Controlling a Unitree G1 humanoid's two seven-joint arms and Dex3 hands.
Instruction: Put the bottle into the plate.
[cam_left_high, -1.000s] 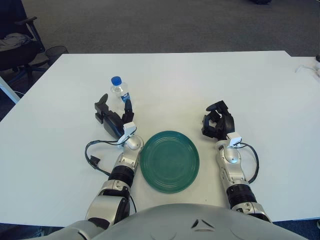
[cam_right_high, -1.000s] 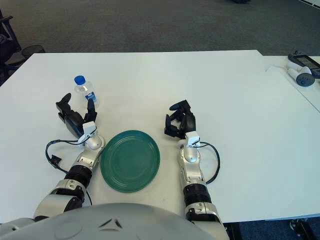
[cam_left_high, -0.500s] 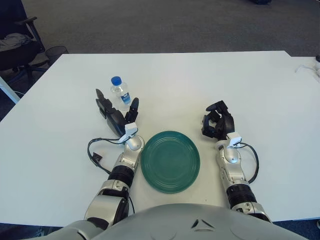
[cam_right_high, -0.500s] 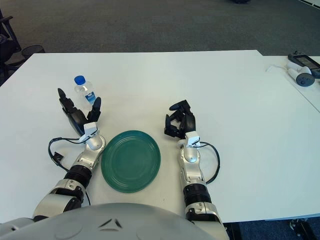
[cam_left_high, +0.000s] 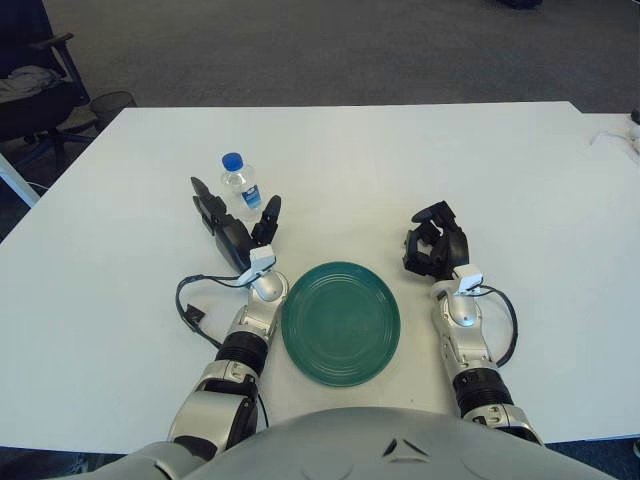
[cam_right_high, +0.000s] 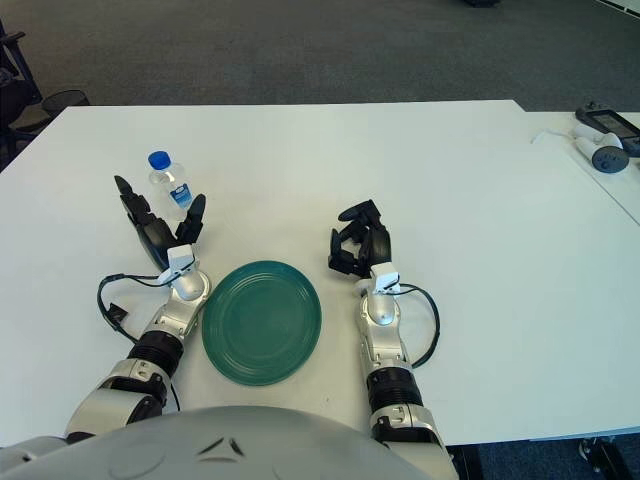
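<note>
Your left hand (cam_left_high: 235, 220) fingers spread wide, holding nothing, just short of the upright bottle (cam_left_high: 240, 187) standing on the table (cam_left_high: 400, 160), green plate (cam_left_high: 340, 322) near your body between both arms, your right hand (cam_left_high: 435, 243) curled, empty, beside the plate's right.

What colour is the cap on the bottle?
Blue cap on the clear bottle; clearest in the left eye view.

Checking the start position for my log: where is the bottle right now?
The bottle stands upright on the table's left side, just beyond the open left hand and behind-left of the green plate.
</note>
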